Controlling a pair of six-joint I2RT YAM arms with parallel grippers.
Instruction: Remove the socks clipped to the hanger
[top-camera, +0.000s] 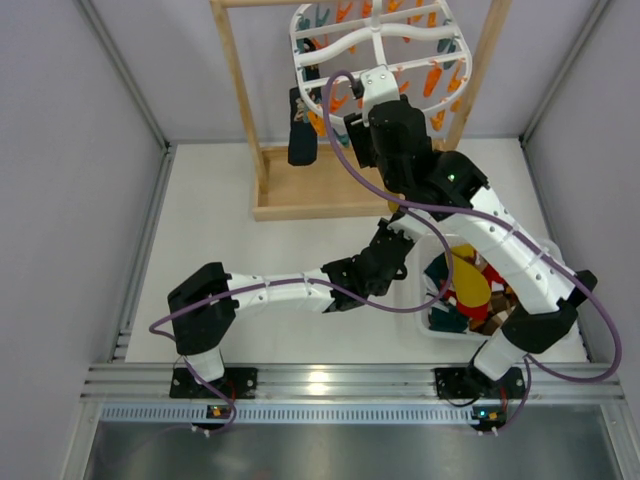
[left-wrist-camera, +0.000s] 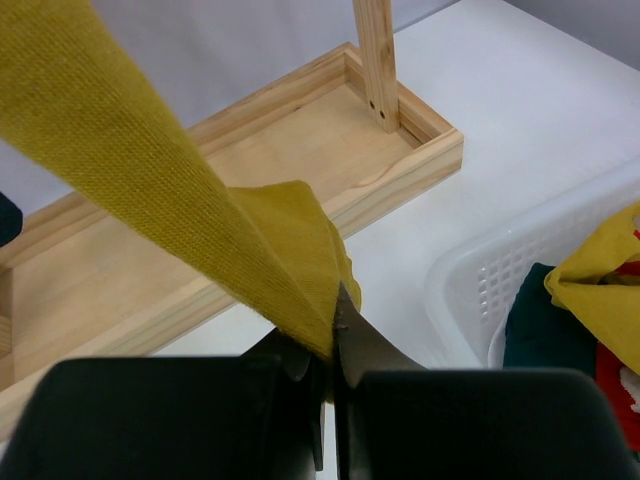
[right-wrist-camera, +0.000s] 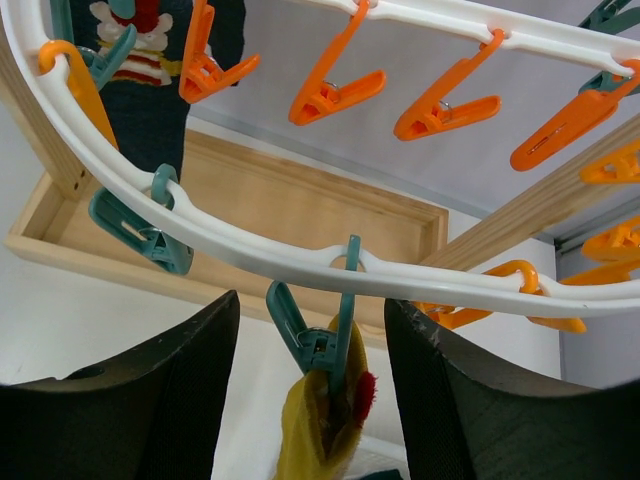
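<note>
The white lattice hanger (top-camera: 372, 45) hangs from a wooden frame, with orange and teal pegs beneath; its rim also shows in the right wrist view (right-wrist-camera: 250, 245). My right gripper (right-wrist-camera: 312, 305) is open, one finger on each side of a teal peg (right-wrist-camera: 325, 335) that clips the top of a mustard yellow sock (right-wrist-camera: 315, 430). My left gripper (left-wrist-camera: 335, 310) is shut on the lower end of that yellow sock (left-wrist-camera: 180, 190), which runs taut up and to the left. A dark navy patterned sock (right-wrist-camera: 150, 90) hangs clipped at the hanger's left side (top-camera: 302, 135).
A white basket (top-camera: 425, 325) at the right holds several removed socks; it also shows in the left wrist view (left-wrist-camera: 490, 270). The wooden stand's tray base (left-wrist-camera: 260, 160) lies under the hanger. Grey walls close in both sides of the table.
</note>
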